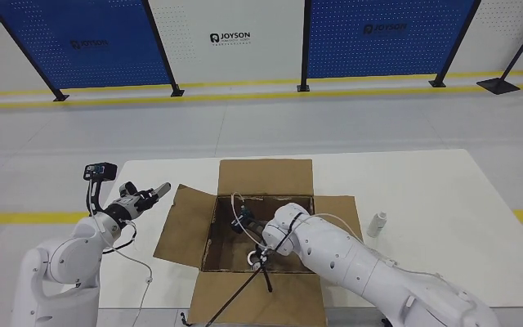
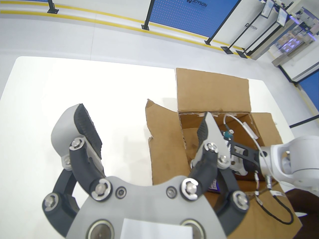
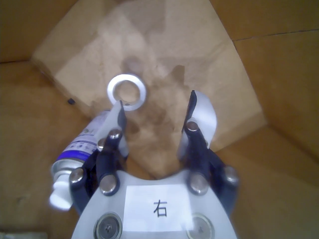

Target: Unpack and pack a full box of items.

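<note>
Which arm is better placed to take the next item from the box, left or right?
Probably right: the right pincer is open inside the box, near the metal ring and spray can; the left pincer hangs open over the table.

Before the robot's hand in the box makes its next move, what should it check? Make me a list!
1. Box flaps folded out: ok.
2. Right gripper open, down inside the box: ok.
3. Metal ring centred between its fingers: not ok, it lies by one fingertip.
4. Spray can clear of that finger: cannot tell, the finger hides part of it.
5. Left gripper out of the way: ok, open above the table beside the box.
</note>
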`<action>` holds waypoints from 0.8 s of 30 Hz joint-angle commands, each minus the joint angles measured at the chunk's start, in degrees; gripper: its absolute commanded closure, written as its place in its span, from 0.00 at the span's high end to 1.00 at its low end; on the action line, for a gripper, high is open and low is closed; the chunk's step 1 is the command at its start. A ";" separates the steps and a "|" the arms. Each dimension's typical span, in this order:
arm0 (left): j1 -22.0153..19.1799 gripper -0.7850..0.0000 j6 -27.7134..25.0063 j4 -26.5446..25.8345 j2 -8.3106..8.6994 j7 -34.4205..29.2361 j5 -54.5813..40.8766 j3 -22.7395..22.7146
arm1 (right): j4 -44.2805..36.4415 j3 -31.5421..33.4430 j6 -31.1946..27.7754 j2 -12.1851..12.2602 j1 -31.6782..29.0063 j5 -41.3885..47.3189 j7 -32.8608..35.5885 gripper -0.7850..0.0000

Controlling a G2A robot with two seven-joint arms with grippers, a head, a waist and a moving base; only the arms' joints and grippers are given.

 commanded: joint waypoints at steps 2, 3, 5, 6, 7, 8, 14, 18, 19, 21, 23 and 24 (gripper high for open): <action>0.00 1.00 0.00 0.00 0.00 0.00 0.00 0.00 | 1.54 -0.01 -0.71 -0.94 -0.04 -0.08 0.34 0.53; 0.00 1.00 0.00 0.00 0.00 0.00 0.00 0.00 | 2.13 -0.04 -0.99 -1.26 -0.07 -0.13 0.46 0.53; 0.00 1.00 0.00 0.00 0.00 0.00 0.00 0.00 | 3.42 -0.08 -1.59 -1.90 -0.20 -0.15 0.46 0.50; 0.00 1.00 0.00 0.00 0.00 0.00 0.00 0.00 | 4.09 -0.12 -1.94 -2.23 -0.30 -0.12 0.49 0.49; 0.00 1.00 0.00 0.00 0.00 0.00 0.00 0.00 | 4.73 -0.13 -2.19 -2.56 -0.34 -0.17 0.38 0.49; 0.00 1.00 0.00 0.00 0.00 0.00 0.00 0.00 | 5.38 -0.17 -2.48 -2.89 -0.48 -0.18 0.26 0.49; 0.00 1.00 0.00 0.00 0.00 0.00 0.00 0.00 | 9.19 -0.10 -3.97 -4.83 -0.70 -0.32 -0.48 0.47; 0.00 1.00 0.00 0.00 0.00 0.00 0.00 0.00 | 11.21 0.19 -4.74 -5.96 -0.42 -0.58 -0.86 0.46; 0.00 1.00 0.00 0.00 0.00 0.00 0.00 0.00 | 11.73 0.29 -5.00 -6.21 -0.34 -0.65 -1.07 0.46; 0.00 1.00 0.00 0.00 0.00 0.00 0.00 0.00 | 12.78 0.51 -5.54 -6.70 -0.14 -0.79 -1.45 0.46; 0.00 1.00 0.00 0.00 0.00 0.00 0.00 0.00 | 13.69 0.79 -6.24 -7.18 0.06 -0.78 -1.92 0.46; 0.00 1.00 0.00 0.00 0.00 0.00 0.00 0.00 | 14.06 0.98 -6.81 -7.41 0.10 -0.60 -2.29 0.47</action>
